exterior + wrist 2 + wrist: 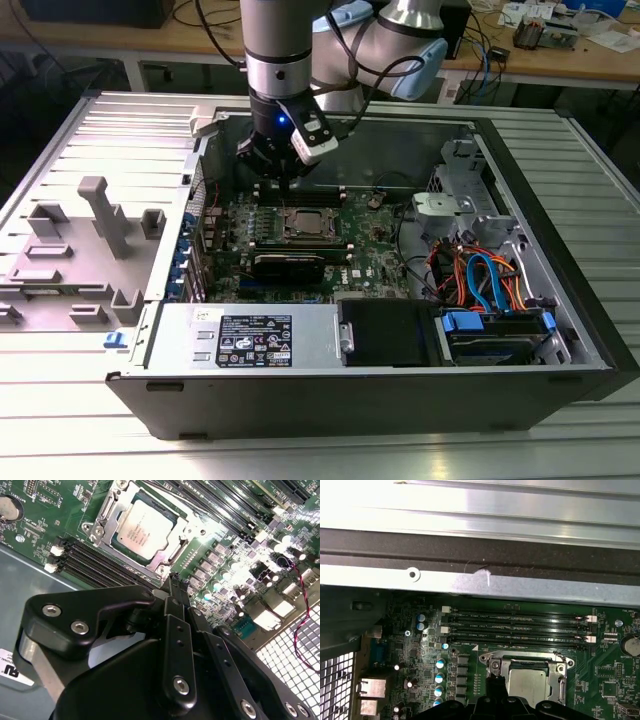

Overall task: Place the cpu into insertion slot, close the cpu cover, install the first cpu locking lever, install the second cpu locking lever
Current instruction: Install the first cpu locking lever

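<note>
The cpu (pixel 145 527), a silver-grey square chip, lies flat in the insertion slot (pixel 92 530) on the green motherboard (pixel 370 240). The cpu cover (pixel 106 511), a thin silver frame, lies down around the chip and its window shows the chip's top. In the first wrist view the cpu (pixel 530 682) and cover (pixel 492 661) sit just past the fingertips. My black gripper (pixel 175 579) hovers beside one edge of the socket with its fingers shut together and nothing visible between them. From the exterior view the gripper (pixel 285 185) hangs just behind the socket (pixel 305 225).
Long black memory slots (pixel 520 625) run next to the socket. The case's metal wall (pixel 470 582) rises behind them. A drive cage with orange and blue cables (pixel 480 280) fills the exterior view's right, a power supply (pixel 250 340) the front. A grey plastic fixture (pixel 100 230) stands outside.
</note>
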Robot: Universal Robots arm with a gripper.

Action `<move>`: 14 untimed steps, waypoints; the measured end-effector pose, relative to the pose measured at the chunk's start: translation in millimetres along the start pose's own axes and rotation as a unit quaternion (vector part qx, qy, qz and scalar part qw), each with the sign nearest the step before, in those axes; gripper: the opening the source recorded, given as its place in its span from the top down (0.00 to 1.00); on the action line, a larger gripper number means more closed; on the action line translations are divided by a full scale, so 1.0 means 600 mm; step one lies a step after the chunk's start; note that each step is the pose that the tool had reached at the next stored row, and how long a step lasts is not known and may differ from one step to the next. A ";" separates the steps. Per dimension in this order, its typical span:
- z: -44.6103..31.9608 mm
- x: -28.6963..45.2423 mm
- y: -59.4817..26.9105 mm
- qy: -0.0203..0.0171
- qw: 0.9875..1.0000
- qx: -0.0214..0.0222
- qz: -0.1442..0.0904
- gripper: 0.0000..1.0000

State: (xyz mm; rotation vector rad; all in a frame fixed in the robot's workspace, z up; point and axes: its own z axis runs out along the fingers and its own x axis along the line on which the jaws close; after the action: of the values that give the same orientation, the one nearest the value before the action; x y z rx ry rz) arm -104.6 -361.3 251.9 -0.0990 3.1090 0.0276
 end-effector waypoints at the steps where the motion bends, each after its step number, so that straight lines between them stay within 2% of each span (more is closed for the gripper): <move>1: 0.000 0.000 0.000 0.000 1.000 0.000 0.000 0.89; 4: 0.000 0.003 0.000 0.000 1.000 0.000 0.000 0.89; 8: -0.001 0.019 0.001 0.000 1.000 0.000 0.000 0.89; 14: -0.001 0.024 0.004 0.000 1.000 0.000 0.000 0.89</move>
State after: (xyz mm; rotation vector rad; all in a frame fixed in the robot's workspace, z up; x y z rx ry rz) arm -119.0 -359.7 251.9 -0.0990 3.1090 0.0276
